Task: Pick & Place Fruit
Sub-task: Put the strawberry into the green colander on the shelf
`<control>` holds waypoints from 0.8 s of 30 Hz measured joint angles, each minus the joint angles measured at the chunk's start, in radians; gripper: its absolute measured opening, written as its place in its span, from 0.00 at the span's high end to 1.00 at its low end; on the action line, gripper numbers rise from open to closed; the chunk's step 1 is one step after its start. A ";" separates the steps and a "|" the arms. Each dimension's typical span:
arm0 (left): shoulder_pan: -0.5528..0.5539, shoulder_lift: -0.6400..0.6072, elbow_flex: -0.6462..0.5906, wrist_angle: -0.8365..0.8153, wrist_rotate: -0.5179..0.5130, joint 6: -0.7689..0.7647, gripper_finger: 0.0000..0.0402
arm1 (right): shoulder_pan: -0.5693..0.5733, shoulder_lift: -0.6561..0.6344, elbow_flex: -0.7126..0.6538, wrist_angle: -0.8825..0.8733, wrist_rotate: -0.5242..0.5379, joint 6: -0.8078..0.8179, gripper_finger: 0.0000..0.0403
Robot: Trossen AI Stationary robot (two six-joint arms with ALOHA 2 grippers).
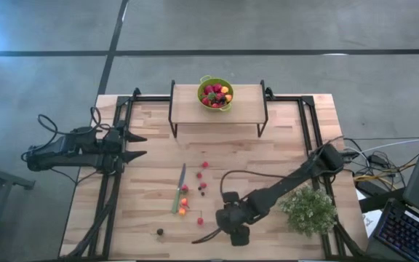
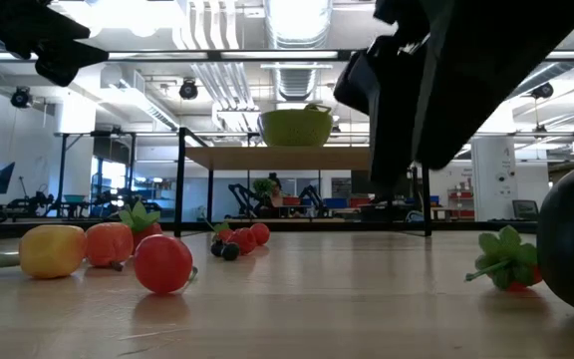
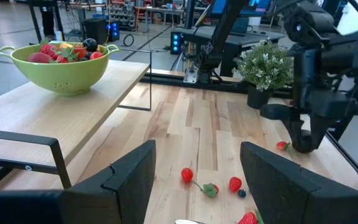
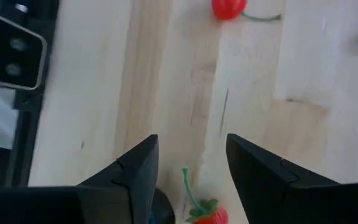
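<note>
Hovering low over the counter [image 1: 268, 138], the right gripper [image 4: 188, 165] has fingers half open, empty, above a stemmed strawberry [image 4: 207, 213]; centre first, then close gently.

Right arm reaches in from three o'clock toward six, wrist bent down, right gripper [image 1: 238, 234] pointing at the tabletop with its fingers [image 4: 135, 168] parted. Left arm waits at nine o'clock, left gripper [image 1: 138, 145] level, spread wide, aimed toward three.
</note>
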 joint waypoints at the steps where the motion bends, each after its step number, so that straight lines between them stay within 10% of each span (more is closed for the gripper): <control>1: 0.000 0.000 0.000 0.000 0.000 0.000 0.40 | 0.003 0.016 0.019 -0.023 0.000 0.010 0.55; 24: 0.000 0.000 0.000 0.000 0.000 0.000 0.40 | 0.020 0.389 0.504 -0.601 -0.032 0.057 0.60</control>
